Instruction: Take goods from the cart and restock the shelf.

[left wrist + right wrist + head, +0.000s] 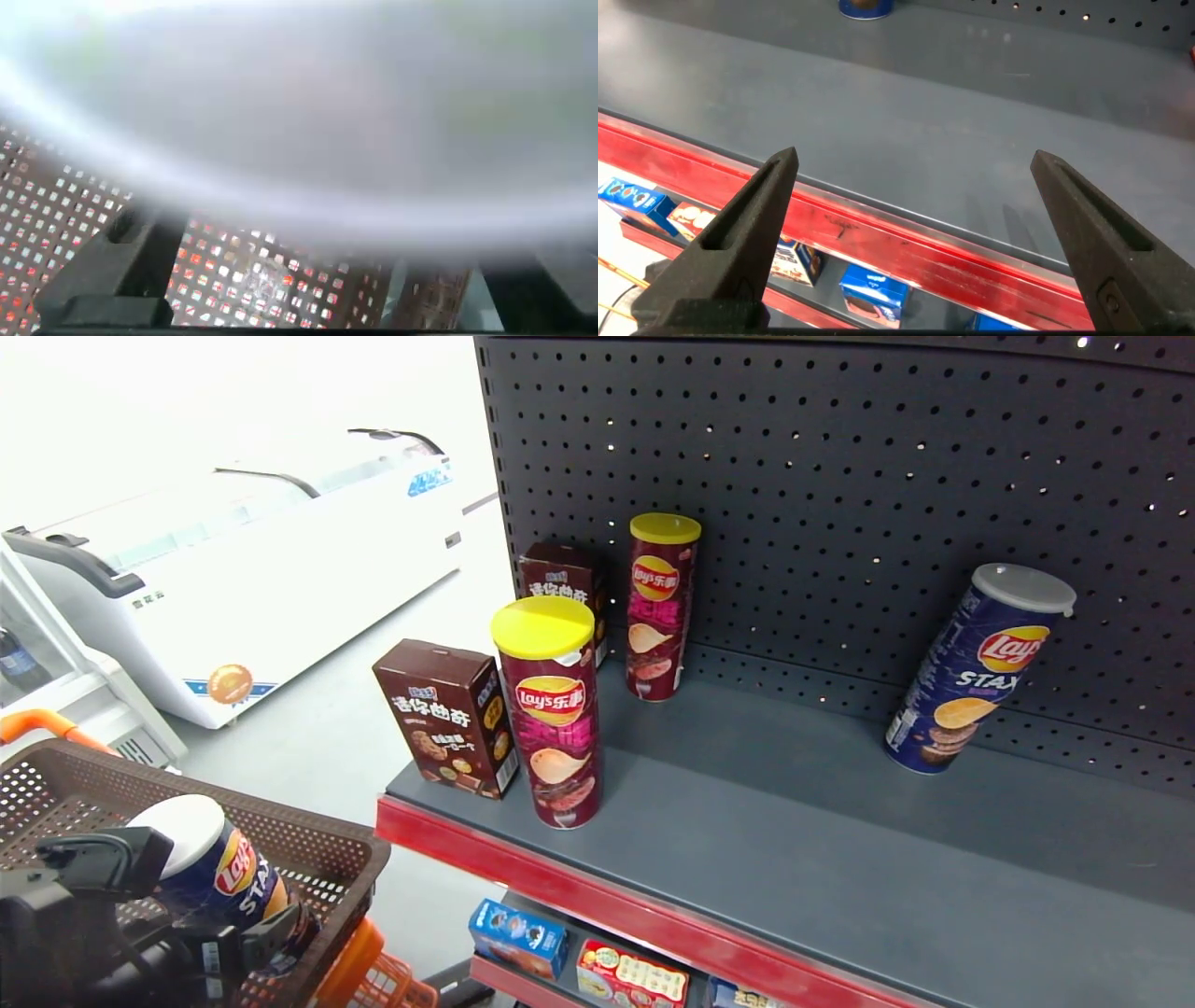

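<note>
We see the left gripper (201, 901) down in the brown cart basket (322, 859), fingers (112, 861) open on either side of a blue chip can (233, 870) with a white lid, so it is not gripping it; the can sits slightly tilted inside the basket, near the corner closest to the shelf. In the left wrist view the lid is a pale blur right against the camera, with basket mesh beneath. The right gripper (915, 163) hangs over the front of the grey shelf board (794, 821), just above the red edge strip (560, 877), jaws spread wide with nothing between them. On the shelf's left end a front maroon can (551, 709) with a yellow lid stands upright just beside a brown cookie box (448, 714). Behind them a rear maroon can (658, 607) and a second brown box (560, 579) stand near the pegboard (840, 476). Well apart to the right, a second blue can (971, 672) leans back against the pegboard. Small packs (518, 933) lie on the lower shelf. A white chest freezer (261, 579) stands on the floor beyond the basket
</note>
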Controlling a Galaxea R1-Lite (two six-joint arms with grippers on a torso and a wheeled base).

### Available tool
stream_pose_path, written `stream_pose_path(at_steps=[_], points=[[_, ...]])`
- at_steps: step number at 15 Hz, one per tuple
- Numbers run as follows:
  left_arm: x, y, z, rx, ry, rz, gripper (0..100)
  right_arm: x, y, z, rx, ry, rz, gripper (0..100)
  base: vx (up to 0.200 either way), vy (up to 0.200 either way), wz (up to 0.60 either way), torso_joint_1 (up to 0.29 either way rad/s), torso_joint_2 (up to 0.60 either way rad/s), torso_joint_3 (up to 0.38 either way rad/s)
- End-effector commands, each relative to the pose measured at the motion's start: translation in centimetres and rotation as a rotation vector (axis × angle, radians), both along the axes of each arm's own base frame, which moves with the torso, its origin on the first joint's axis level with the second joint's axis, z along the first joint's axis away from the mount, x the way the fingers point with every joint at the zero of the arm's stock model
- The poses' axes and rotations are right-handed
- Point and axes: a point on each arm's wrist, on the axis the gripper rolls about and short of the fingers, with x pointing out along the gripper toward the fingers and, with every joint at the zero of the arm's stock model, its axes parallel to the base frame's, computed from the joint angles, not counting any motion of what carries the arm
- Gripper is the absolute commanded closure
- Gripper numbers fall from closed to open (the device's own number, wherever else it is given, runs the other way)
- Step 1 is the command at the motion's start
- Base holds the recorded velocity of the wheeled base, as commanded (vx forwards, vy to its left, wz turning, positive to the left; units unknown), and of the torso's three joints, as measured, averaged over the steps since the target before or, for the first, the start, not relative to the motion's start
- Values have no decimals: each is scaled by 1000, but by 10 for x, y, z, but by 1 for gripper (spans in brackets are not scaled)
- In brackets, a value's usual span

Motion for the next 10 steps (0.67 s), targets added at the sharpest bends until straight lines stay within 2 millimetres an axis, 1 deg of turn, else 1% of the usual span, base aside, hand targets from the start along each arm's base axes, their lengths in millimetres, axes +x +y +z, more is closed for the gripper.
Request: stream_pose_path(at_steps=[1,6,8,9,10], points=[[8,1,0,0,3,1,0,0,0,0,-1,0,-1,0,0,0,0,0,0,0],[25,3,-1,-8,-6,9,0,0,0,0,-1,0,-1,0,0,0,0,0,0,0],[28,3,-3,-15,-10,10,0,0,0,0,-1,0,-1,0,0,0,0,0,0,0],[32,2,-1,-28,-23,11,100,0,0,0,-1,0,-1,0,0,0,0,0,0,0],[34,0,-1,-28,-24,-1,100,0,0,0,-1,0,1,0,0,0,0,0,0,0]])
